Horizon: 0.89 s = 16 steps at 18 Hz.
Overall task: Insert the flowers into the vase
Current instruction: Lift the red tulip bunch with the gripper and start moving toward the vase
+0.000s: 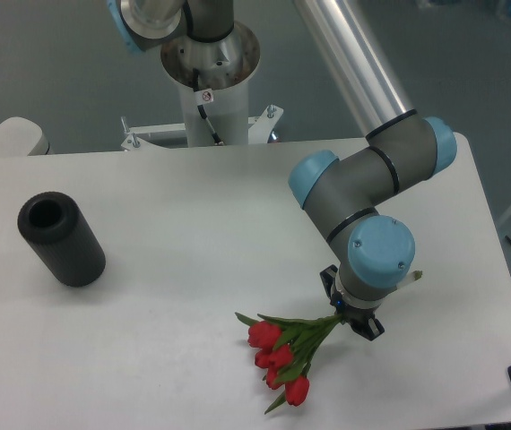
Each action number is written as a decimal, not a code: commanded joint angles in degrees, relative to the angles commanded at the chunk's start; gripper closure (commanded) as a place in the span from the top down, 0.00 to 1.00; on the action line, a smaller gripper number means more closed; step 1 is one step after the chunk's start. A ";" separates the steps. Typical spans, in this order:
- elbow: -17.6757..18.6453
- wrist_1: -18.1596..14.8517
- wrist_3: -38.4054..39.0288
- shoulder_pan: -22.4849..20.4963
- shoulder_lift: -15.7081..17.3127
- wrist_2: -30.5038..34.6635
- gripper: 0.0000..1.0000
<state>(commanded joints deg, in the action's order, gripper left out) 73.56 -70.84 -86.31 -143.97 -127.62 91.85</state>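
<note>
Over on the right side of the table (193,206), the gripper (356,320) is down low with the stem end of the flowers (282,351) running right up into it. The wrist joint blocks the view of the fingers themselves, so I can't tell how wide they are or whether they're really clamped on the stems, though the bunch fanning straight out from the tool suggests it's got them. The red buds point away toward the front-left, lying on or just above the tabletop; can't say which. Grabbing at the stem end makes sense to me, since that's the end that has to go down the hole.

The vase (61,240) stands well apart on the left side, upright, with its round opening facing up and nothing in it. So my read: the flowers need lifting, carrying across, and turning stems-down before anything goes in. Floppy stems could miss that hole.
</note>
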 joint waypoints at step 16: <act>1.84 0.18 4.57 0.70 2.54 -6.23 0.00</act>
<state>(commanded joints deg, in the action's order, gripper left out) 75.41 -70.66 -81.74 -143.26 -125.07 85.62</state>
